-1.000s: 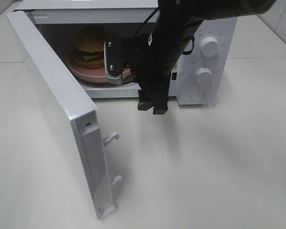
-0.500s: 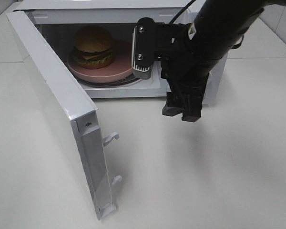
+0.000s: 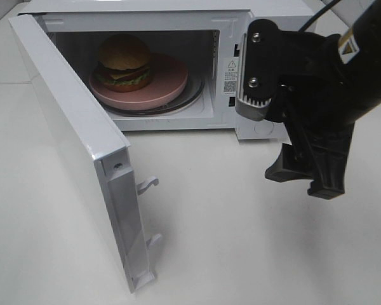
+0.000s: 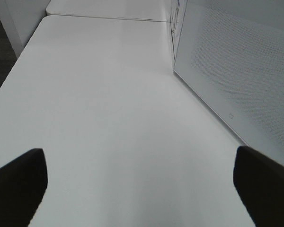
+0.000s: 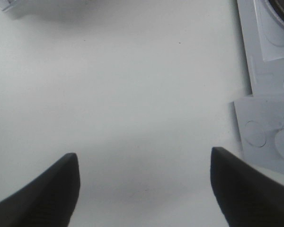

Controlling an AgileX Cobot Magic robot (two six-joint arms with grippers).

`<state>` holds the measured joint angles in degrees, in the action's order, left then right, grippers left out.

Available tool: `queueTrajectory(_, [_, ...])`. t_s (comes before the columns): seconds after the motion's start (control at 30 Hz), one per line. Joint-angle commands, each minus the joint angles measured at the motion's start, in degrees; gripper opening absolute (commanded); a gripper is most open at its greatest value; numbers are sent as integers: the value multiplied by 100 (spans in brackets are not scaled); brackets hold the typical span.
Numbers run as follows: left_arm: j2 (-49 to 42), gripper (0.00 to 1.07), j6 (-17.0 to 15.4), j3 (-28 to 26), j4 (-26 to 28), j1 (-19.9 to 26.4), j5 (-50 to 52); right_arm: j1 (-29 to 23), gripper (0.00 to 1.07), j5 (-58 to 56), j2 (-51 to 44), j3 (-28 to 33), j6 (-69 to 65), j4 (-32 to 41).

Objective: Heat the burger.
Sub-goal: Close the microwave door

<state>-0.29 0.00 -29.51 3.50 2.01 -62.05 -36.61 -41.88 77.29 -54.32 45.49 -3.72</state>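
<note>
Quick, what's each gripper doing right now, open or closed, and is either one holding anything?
Left gripper: open, holding nothing.
Right gripper: open, holding nothing.

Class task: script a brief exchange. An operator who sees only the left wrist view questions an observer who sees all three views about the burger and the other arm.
Operator: Where is our target?
Observer: The burger sits on a pink plate inside the open microwave.
Operator: What about the other arm?
Observer: The right gripper hangs open and empty above the table, in front of the microwave.
</note>
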Motion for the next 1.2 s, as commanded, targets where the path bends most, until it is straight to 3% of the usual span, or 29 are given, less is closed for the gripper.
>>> queueTrajectory(0.03, [-92,102,0,0,11,0,69,120,76,-69,-269,195,-246,-6])
queueTrajectory(0.23, [-92,102,0,0,11,0,69,762,76,-86,-779,751,-1169,-155])
queueTrajectory(0.4, [-92,102,0,0,11,0,69,1249,77,34,-877,877,-1931,-166])
queueTrajectory(0.47, [-92,102,0,0,11,0,69,1793,77,235,-882,900,-2882,-166])
queueTrajectory(0.57, [-92,102,0,0,11,0,69,1965,77,275,-871,900,-3168,-160])
queueTrajectory(0.63, [-92,102,0,0,11,0,69,2624,77,264,-871,900,-4034,-160])
queueTrajectory(0.67, [-92,102,0,0,11,0,69,2624,77,264,-871,900,-4034,-160])
queueTrajectory(0.73, [-92,102,0,0,11,0,69,3329,76,86,-871,900,-4589,-350])
queueTrajectory(1.03, [-92,102,0,0,11,0,69,3529,76,-693,-1192,945,-4773,-481])
queueTrajectory(1.2, [-92,102,0,0,11,0,69,3529,76,-1243,-2865,1524,-4721,-172])
